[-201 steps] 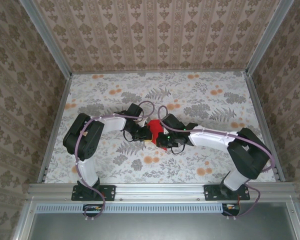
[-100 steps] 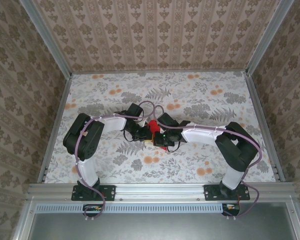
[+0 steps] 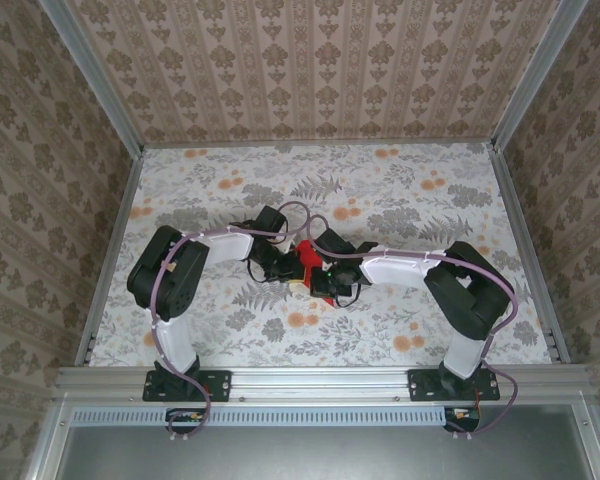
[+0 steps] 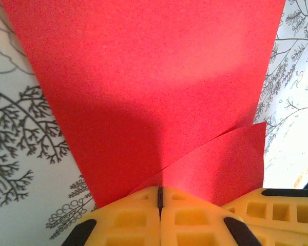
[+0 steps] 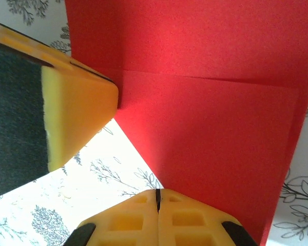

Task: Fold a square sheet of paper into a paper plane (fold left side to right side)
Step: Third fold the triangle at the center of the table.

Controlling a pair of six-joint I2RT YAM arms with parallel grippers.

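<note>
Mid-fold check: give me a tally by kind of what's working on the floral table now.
Thin bright red paper sheet: 1
Yellow two-finger grippers, shut: 2 (left gripper, right gripper)
Total: 3

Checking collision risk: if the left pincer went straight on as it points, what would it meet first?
The red sheet of paper, right at the shut tips of the left pincer, possibly touching already; depth unclear.

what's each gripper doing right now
Left gripper: closed, pinching the folded bright red paper sheet.
Right gripper: closed, pinching the same sheet.
</note>
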